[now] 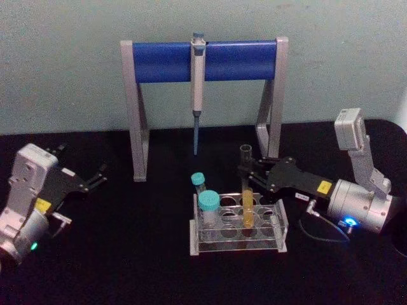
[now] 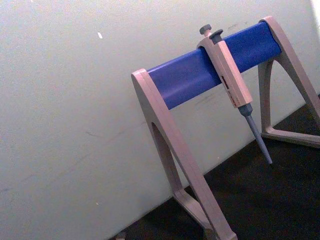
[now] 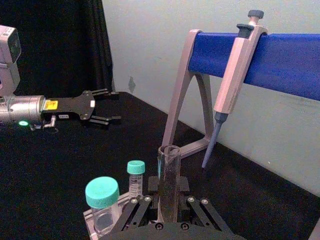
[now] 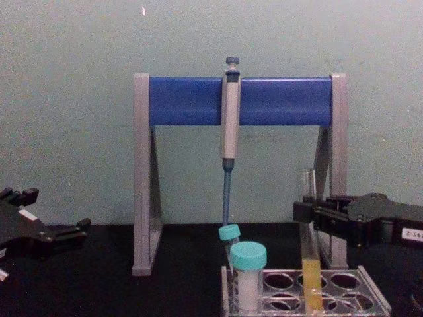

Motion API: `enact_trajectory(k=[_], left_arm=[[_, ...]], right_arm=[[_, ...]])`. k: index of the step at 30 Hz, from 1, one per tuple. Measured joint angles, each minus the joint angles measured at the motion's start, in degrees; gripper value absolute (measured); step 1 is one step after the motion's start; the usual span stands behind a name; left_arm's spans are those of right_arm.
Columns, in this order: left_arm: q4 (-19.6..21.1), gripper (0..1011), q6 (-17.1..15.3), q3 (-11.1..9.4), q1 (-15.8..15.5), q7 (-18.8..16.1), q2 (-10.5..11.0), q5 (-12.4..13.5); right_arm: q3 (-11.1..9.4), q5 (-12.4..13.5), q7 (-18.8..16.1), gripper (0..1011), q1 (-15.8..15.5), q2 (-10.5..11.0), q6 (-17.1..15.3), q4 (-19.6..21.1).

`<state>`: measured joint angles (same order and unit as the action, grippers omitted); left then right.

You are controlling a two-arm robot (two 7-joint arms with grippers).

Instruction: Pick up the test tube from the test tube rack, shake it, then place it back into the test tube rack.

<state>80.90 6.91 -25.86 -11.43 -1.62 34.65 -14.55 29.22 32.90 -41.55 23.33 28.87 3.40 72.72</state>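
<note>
The test tube, a slim clear glass tube with yellow liquid in its lower part, stands upright in the clear test tube rack at the table's middle. My right gripper reaches in from the right and is shut on the tube's upper part, above the liquid. The chest view shows the tube with its bottom still in the rack and the right gripper clamped around it. In the right wrist view the tube rises between the fingers. My left gripper stays open at the far left.
Two teal-capped tubes stand in the rack's left side. Behind the rack is the grey-and-blue pipette stand with a pipette hanging from its bar, tip pointing down. The black tabletop lies bare in front.
</note>
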Motion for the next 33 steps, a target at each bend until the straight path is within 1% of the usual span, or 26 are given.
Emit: enact_trajectory(k=[11, 13, 16, 18, 20, 21, 24, 26, 27, 28, 30, 32, 33], left_arm=[[0.00, 1001, 0.00, 0.00, 0.00, 0.00, 0.00, 0.00], [0.00, 1001, 0.00, 0.00, 0.00, 0.00, 0.00, 0.00], [0.00, 1001, 0.00, 0.00, 0.00, 0.00, 0.00, 0.00], [0.00, 1001, 0.00, 0.00, 0.00, 0.00, 0.00, 0.00], [0.00, 1001, 0.00, 0.00, 0.00, 0.00, 0.00, 0.00], [0.00, 1001, 0.00, 0.00, 0.00, 0.00, 0.00, 0.00], [0.00, 1001, 0.00, 0.00, 0.00, 0.00, 0.00, 0.00], [0.00, 1001, 0.00, 0.00, 0.00, 0.00, 0.00, 0.00], [0.00, 1001, 0.00, 0.00, 0.00, 0.00, 0.00, 0.00], [0.00, 1001, 0.00, 0.00, 0.00, 0.00, 0.00, 0.00], [0.00, 1001, 0.00, 0.00, 0.00, 0.00, 0.00, 0.00], [0.00, 1001, 0.00, 0.00, 0.00, 0.00, 0.00, 0.00], [0.00, 1001, 0.00, 0.00, 0.00, 0.00, 0.00, 0.00]], right_arm=[[-0.03, 0.05, -0.27, 239, -0.07, 0.01, -0.07, -0.06], [-0.03, 0.06, -0.29, 307, -0.07, 0.01, -0.07, -0.06], [-0.03, 0.08, -0.30, 367, -0.07, 0.01, -0.05, -0.06], [-0.04, 0.11, -0.32, 465, -0.07, 0.00, -0.03, -0.06], [-0.04, 0.12, -0.33, 505, -0.07, 0.00, -0.02, -0.06], [-0.04, 0.14, -0.34, 568, -0.06, 0.00, -0.01, -0.06], [-0.06, 0.16, -0.35, 623, -0.06, 0.00, 0.00, -0.06], [-0.07, 0.17, -0.36, 708, -0.06, 0.00, 0.01, -0.06], [-0.07, 0.17, -0.36, 729, -0.06, 0.00, 0.01, -0.06], [-0.07, 0.17, -0.37, 788, -0.05, 0.00, 0.02, -0.06], [-0.07, 0.18, -0.38, 818, -0.05, 0.00, 0.03, -0.05], [-0.07, 0.18, -0.39, 892, -0.04, 0.00, 0.04, -0.05], [-0.07, 0.19, -0.39, 908, -0.04, 0.00, 0.04, -0.05]])
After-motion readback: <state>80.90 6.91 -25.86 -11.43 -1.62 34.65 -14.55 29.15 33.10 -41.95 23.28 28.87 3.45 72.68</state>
